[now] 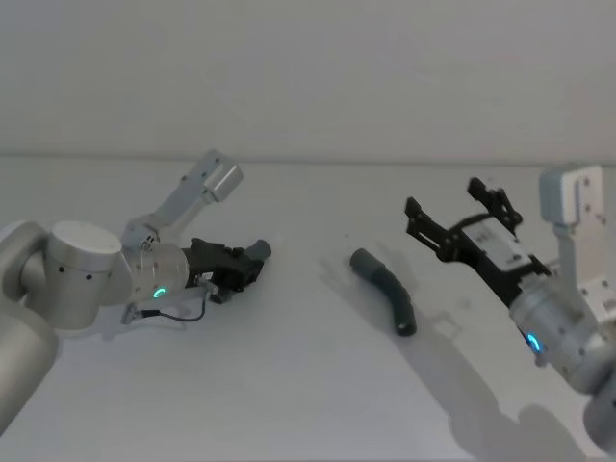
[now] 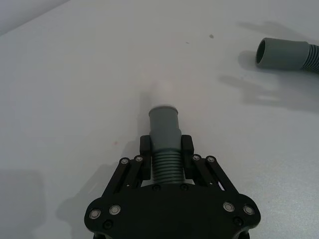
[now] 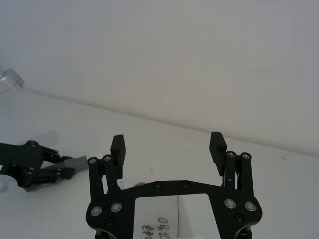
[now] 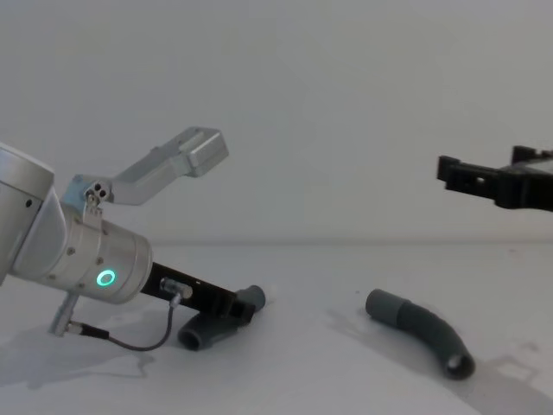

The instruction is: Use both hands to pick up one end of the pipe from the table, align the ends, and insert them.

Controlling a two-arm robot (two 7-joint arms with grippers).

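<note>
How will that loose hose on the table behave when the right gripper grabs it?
The loose hose probably flexes a little: its body is ribbed. Its curve, lying flat, should stop it rolling far. Hollow, so likely light; the open right gripper may nudge it while closing.

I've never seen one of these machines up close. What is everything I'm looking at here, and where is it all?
held hose piece: one, dark grey, ribbed with a smooth cuff, clamped in the left gripper at the table's left side.
loose hose piece: one, dark grey, curved, lying on the table right of centre, with nothing touching it.
table: one, white, under everything.
wall: one, pale grey, behind the table.
left gripper: one, black, shut on the held hose piece, cuff poking out ahead.
right gripper: one, black, open and empty, raised above the table's right side.
arms: two, silver-grey; left arm, right arm.
</note>
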